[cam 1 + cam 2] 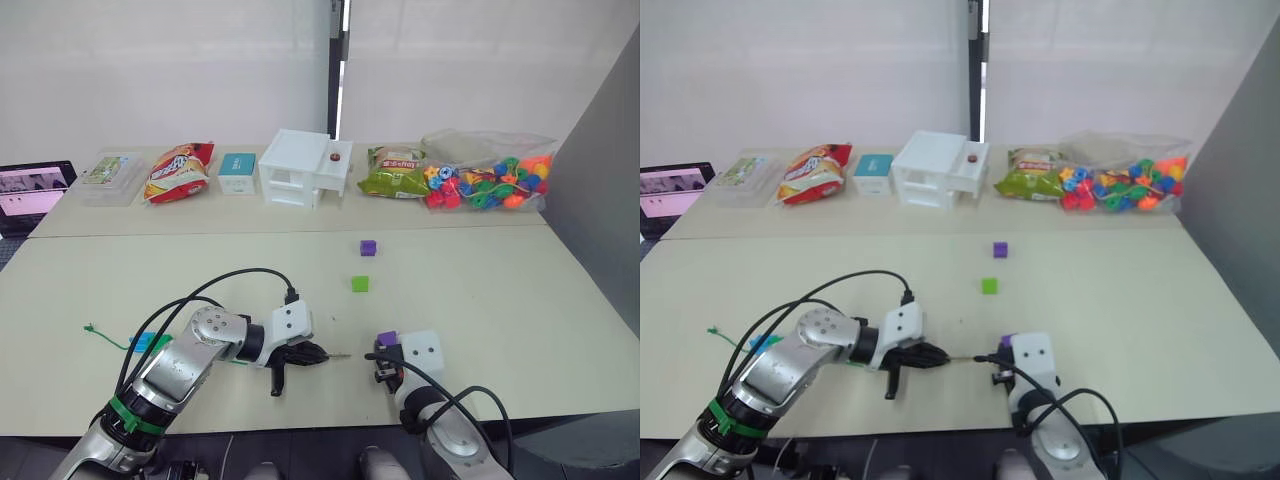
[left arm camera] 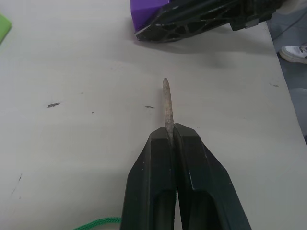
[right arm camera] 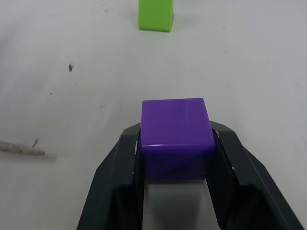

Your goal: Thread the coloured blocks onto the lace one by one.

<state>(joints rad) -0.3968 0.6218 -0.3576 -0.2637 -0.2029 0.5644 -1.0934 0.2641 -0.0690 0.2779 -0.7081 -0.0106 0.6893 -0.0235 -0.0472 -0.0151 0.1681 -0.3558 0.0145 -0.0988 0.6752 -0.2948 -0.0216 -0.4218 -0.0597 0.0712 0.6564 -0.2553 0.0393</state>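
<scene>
1. The left gripper (image 2: 169, 139) had its matte black fingers pressed together on the lace's (image 1: 120, 343) stiff, dull beige tip (image 2: 166, 108), a thin rod tapering to a point.
2. Its long axis ran toward 3 o'clock, at the right gripper (image 3: 175, 143).
3. That gripper's fingers clamped a glossy purple cube (image 3: 176, 136); whether a hole faced the tip was unclear.
4. The green cord trailed toward 9 o'clock.
5. A light green cube (image 1: 360, 284) and second purple cube (image 1: 368, 246) lay at 12 o'clock.
</scene>
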